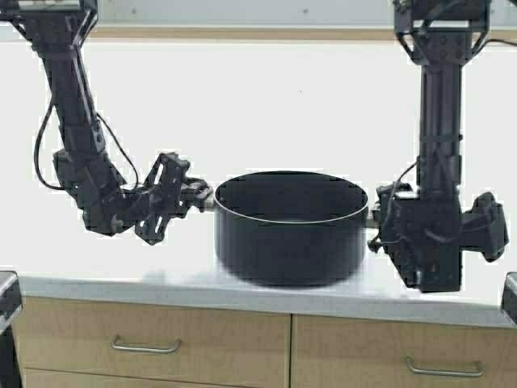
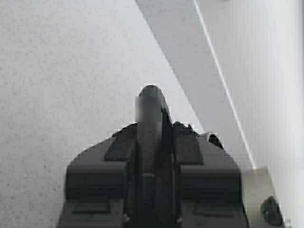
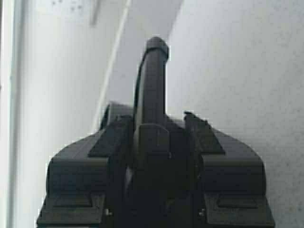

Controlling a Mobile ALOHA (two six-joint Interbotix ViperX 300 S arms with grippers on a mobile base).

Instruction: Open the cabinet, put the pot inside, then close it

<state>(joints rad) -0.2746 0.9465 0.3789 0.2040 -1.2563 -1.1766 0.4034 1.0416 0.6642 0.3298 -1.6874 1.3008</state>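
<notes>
Pot (image 1: 289, 230) sits on the counter (image 1: 242, 113) above the shut cabinet (image 1: 153, 343). Left gripper (image 1: 202, 196) and right gripper (image 1: 378, 220) each appear clamped on a side handle. Judged: stowing and closing remain.

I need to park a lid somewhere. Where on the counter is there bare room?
Free: the counter behind the pot, between both arms up to the back wall. Crowded: the front edge, with the left pincer and right pincer at the pot's sides.
</notes>
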